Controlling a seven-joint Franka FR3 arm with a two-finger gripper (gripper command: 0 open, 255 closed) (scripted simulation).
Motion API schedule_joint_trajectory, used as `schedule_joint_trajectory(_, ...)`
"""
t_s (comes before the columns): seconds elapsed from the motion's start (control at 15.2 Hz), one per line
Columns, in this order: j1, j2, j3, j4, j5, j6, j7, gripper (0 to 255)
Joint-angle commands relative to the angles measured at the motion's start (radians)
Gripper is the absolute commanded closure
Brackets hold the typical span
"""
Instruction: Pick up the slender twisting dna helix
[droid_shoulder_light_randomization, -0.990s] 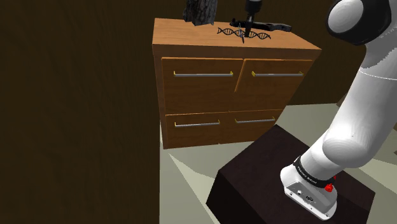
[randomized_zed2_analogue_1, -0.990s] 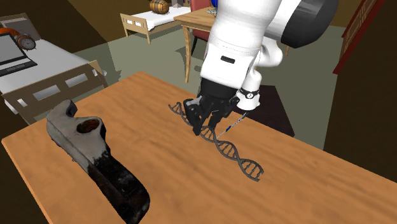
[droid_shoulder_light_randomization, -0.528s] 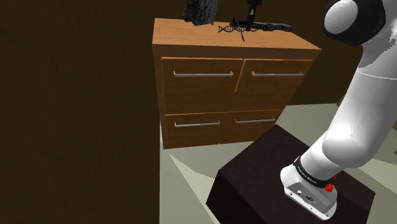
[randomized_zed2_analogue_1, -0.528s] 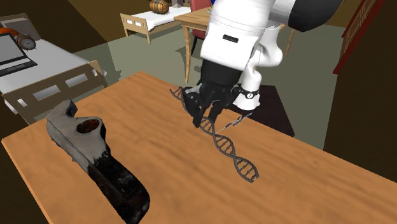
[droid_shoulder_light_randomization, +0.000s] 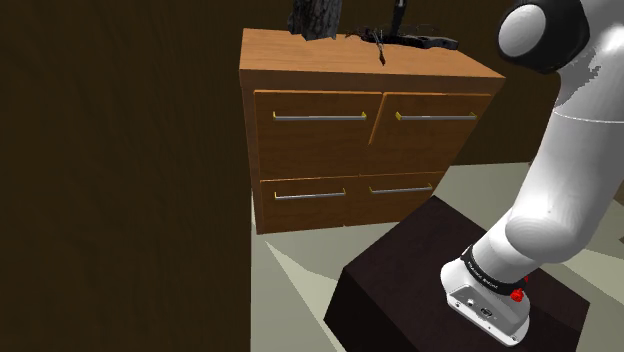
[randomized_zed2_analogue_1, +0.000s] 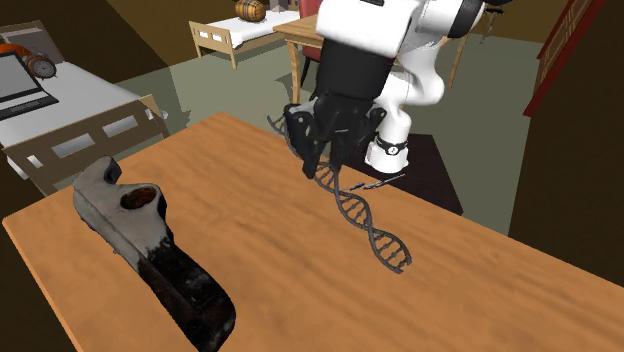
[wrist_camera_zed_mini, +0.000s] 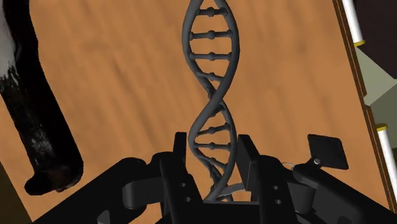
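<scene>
The DNA helix is a thin dark grey twisted ladder. My gripper is shut on it near its middle, and it hangs slanted above the wooden dresser top, one end lowest. In the wrist view the helix runs out from between the two black fingers, which clasp it on both sides. In the shoulder view the gripper is over the back of the dresser top.
A chunky dark grey and black object lies on the dresser top beside the helix. A thin pen-like item lies under the gripper. The dresser front has several drawers. The stand sits at lower right.
The gripper has risen with the helix clasped in it. The helix has come off the wood and now hangs tilted. The dark object has not moved.
</scene>
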Motion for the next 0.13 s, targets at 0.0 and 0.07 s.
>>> schedule_joint_trajectory(0.0,-0.003,0.009,0.000,0.028,0.003,-0.019,-0.003,255)
schedule_joint_trajectory(0.07,-0.003,0.009,0.000,0.028,0.003,-0.019,-0.003,255)
